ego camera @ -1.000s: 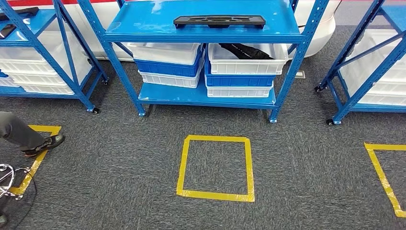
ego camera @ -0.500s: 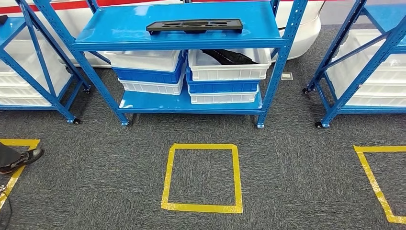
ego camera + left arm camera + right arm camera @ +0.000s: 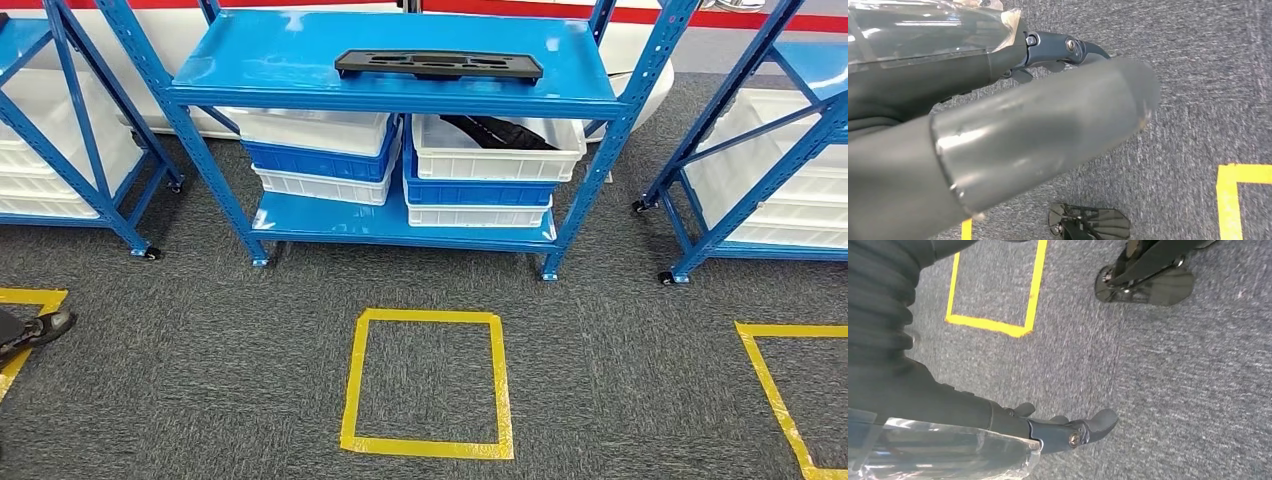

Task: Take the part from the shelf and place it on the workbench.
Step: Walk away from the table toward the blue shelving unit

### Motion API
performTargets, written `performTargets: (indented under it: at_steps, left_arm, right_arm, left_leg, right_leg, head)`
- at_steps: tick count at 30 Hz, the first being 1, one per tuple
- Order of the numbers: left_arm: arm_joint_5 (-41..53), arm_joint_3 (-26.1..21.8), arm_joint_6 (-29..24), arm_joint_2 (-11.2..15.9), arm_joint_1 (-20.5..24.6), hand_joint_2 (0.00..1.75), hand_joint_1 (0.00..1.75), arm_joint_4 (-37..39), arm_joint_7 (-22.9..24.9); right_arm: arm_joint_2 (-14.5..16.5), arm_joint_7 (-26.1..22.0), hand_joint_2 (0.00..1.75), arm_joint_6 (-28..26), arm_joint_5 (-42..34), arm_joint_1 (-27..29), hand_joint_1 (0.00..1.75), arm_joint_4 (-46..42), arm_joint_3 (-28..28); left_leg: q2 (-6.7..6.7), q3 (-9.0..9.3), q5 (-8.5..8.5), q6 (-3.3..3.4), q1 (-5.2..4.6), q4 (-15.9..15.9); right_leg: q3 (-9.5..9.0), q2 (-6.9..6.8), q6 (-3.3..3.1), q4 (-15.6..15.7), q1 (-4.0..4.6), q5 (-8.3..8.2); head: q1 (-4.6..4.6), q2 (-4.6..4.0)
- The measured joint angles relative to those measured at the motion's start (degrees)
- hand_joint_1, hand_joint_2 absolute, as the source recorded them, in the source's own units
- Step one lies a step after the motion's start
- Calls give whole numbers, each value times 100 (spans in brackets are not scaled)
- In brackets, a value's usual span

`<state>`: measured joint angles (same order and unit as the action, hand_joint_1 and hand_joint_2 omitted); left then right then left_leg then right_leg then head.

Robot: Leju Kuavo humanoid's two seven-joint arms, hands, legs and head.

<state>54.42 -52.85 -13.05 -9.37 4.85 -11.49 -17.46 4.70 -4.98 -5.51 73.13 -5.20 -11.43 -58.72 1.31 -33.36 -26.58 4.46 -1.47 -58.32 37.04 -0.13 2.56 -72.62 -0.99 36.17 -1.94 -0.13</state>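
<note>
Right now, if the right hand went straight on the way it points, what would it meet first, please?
Probably the grey carpet: the right hand hangs over bare floor with nothing in its line, though depth is unclear.

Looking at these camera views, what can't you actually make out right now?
- Left hand: left wrist view, thumb hides the fingers; open or shut unclear.
- Long black item in the white bin: head view, the shelf board covers part of it.
- Person's shoe: head view, cut by the picture's edge.

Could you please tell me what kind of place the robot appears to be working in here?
Probably a warehouse or factory test area: blue steel shelving on wheels, stacked white and blue plastic bins, and yellow tape squares on grey carpet.
</note>
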Motion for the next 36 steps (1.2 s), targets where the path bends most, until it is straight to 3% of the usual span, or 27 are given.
performTargets:
  at_steps: [2, 4, 6, 8, 10, 12, 14, 15, 16, 18, 20, 22, 24, 25, 26, 28, 30, 36]
  left_arm:
    - [0, 0, -1, -16, -1, 0, 0, 2, 9]
    - [-2, 0, -9, -38, 0, 0, 0, 8, 32]
    - [-8, 0, -18, -49, -3, 0, 0, 12, 60]
    - [-16, -1, -23, -41, -8, 0, 0, 9, 76]
    - [-20, -3, -26, -34, -11, 0, 0, 7, 80]
    - [-24, -5, -26, -37, -13, 0, 0, 8, 80]
    - [-34, -7, -25, -36, -17, 0, 0, 8, 80]
    - [-39, -8, -24, -34, -19, 0, 0, 8, 79]
    - [-43, -10, -24, -31, -20, 0, 0, 8, 78]
    - [-47, -13, -23, -31, -17, 0, 0, 10, 75]
    - [-48, -14, -20, -32, -9, 0, 0, 13, 66]
    - [-46, -16, -16, -25, -9, 0, 0, 14, 52]
    - [-46, -19, -9, -16, -14, 0, 0, 14, 41]
    - [-45, -21, -6, -14, -14, 0, 0, 14, 36]
    - [-45, -22, -3, -14, -14, 0, 0, 14, 32]
    - [-42, -24, -5, -17, -11, 0, 0, 15, 28]
    - [-38, -26, -12, -16, -11, 0, 0, 15, 34]
    - [-23, -28, -22, -11, -14, 0, 0, 16, 55]
  right_arm:
    - [-19, 1, 175, -4, 4, -2, 0, -1, -1]
    - [-44, 4, 175, -4, 16, -8, 0, -3, -1]
    - [-59, 8, 175, -4, 32, -16, 0, -7, -1]
    - [-53, 12, 175, 5, 42, -21, 0, -10, 0]
    - [-45, 13, 175, 17, 44, -23, 0, -16, 0]
    - [-49, 13, 175, 20, 47, -24, 0, -21, -1]
    - [-50, 12, 175, 20, 52, -22, 0, -22, -1]
    - [-50, 12, 175, 20, 55, -20, 0, -22, -1]
    - [-49, 11, 175, 20, 56, -18, 0, -22, -1]
    - [-56, 11, 175, 19, 57, -15, 0, -23, -1]
    - [-55, 11, 175, 19, 56, -18, 0, -27, -1]
    - [-44, 9, 175, 18, 50, -23, 0, -28, -1]
    - [-38, 2, 175, 16, 45, -23, 0, -28, -1]
    - [-38, -3, 175, 15, 44, -22, 0, -28, -1]
    - [-39, -6, 175, 14, 44, -19, 0, -28, -1]
    - [-46, -9, 175, 12, 44, -12, 0, -28, -1]
    - [-46, -9, 175, 10, 44, -17, 0, -28, -1]
    - [-52, -7, 175, -4, 33, -23, 0, -28, -1]
  left_leg:
    - [35, 50, -37, 30, -58, -1]
    - [66, 81, -73, 30, -110, -12]
    - [81, 81, -90, 13, -127, -22]
    - [71, 72, -125, -26, -129, -50]
    - [24, -33, -308, -134, -88, -318]
    - [-26, -334, -608, -281, 45, -929]
    - [-64, -617, -718, -418, 196, -1397]
    - [-87, -634, -627, -484, 264, -1377]
    - [-109, -539, -448, -546, 328, -1156]
    - [-141, -178, -108, -666, 411, -453]
    - [-116, 32, -41, -645, 395, -69]
    - [-79, 43, -80, -499, 315, -45]
    - [-72, 51, -51, -360, 276, -13]
    - [-67, 57, -37, -313, 257, 3]
    - [-61, 62, -31, -284, 232, 9]
    - [-41, 75, -49, -259, 143, 6]
    - [-21, 86, -60, -219, 95, 7]
    - [-12, 81, -65, -188, 92, 7]
  right_leg:
    - [-257, 18, -8, 705, 95, -390]
    - [-494, 33, -101, 1290, 167, -682]
    - [-544, 23, -176, 1401, 183, -746]
    - [-588, 9, -215, 1456, 110, -772]
    - [-651, -9, -259, 1516, 21, -791]
    - [-682, -26, -278, 1529, -9, -788]
    - [-694, -33, -264, 1527, -57, -775]
    - [-703, -34, -243, 1525, -94, -763]
    - [-720, -34, -210, 1523, -137, -747]
    - [-764, -32, -106, 1517, -189, -708]
    - [-771, -31, 26, 1528, -179, -679]
    - [-786, -35, 154, 1585, -170, -683]
    - [-792, -34, 217, 1552, -199, -643]
    - [-767, -35, 174, 1495, -200, -597]
    - [-754, -24, 89, 1490, -192, -594]
    - [-760, 8, 9, 1569, -169, -664]
    - [-793, 29, 66, 1648, -177, -729]
    - [-834, 27, 104, 1722, -181, -750]
  head:
    - [-2, 0]
    - [-15, 0]
    - [-27, 0]
    - [-26, 0]
    - [-43, 0]
    - [-62, 0]
    - [-60, 0]
    - [-62, 0]
    - [-62, 0]
    - [-77, 0]
    - [-90, 0]
    - [-90, 0]
    - [-81, 0]
    - [-69, 0]
    - [-50, 0]
    - [-33, 0]
    - [-33, 0]
    - [-23, 0]
